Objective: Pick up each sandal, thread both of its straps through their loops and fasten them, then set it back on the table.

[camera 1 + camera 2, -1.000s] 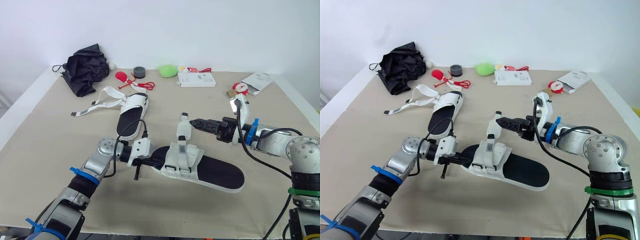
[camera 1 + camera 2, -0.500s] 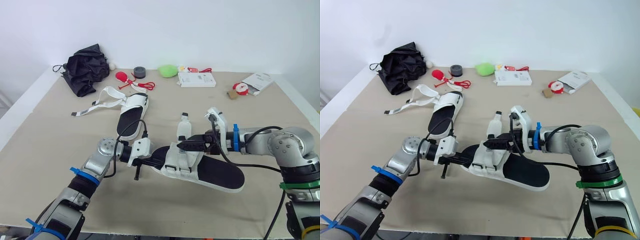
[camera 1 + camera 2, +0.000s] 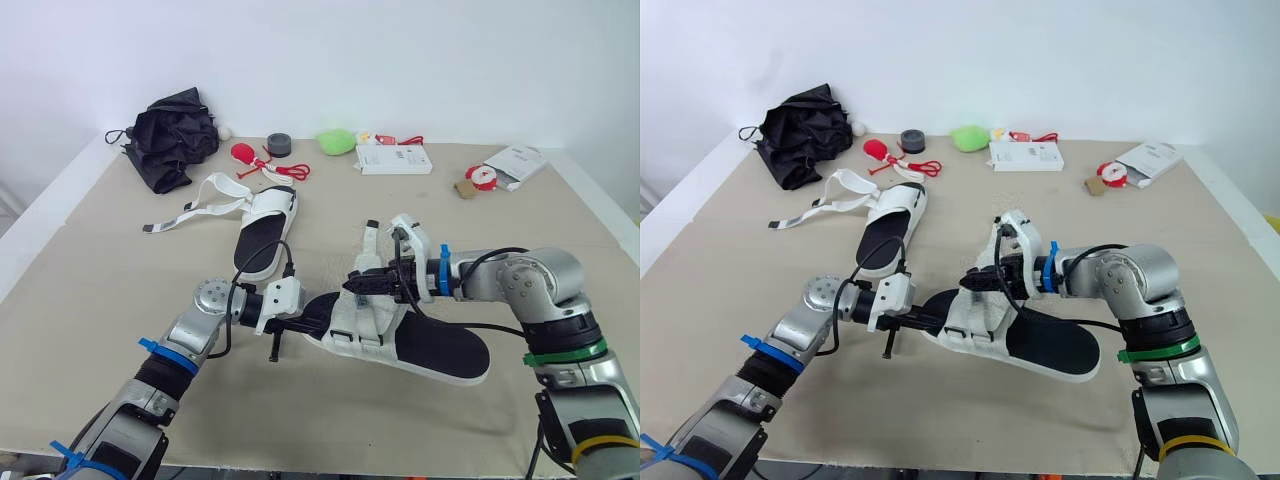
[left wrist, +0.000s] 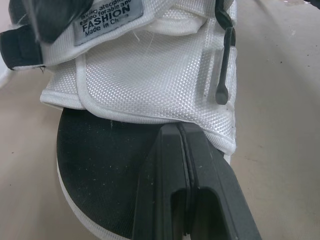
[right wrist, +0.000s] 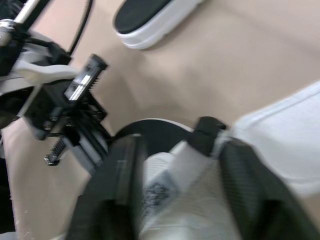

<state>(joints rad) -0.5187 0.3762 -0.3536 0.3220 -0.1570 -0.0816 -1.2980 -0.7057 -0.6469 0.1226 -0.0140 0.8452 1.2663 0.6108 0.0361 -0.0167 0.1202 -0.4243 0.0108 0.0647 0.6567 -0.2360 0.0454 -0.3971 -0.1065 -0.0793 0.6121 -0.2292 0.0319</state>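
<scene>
Your right pincer [image 3: 356,283] came in from well clear within the last second and sat half open astride the white woven strap [image 3: 371,248] of the near white-and-black sandal [image 3: 445,352], mid-front on the beige counter [image 3: 90,290]. Your left pincer [image 3: 308,322] stayed clamped on its toe. Threading looked imminent. The right wrist view showed the straddle.

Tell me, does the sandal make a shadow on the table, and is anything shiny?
Left eye view: yes, a soft shadow lies on the table under the near sandal; light is even, no glare. Left wrist view: the left pincer shows a dull sheen.
</scene>
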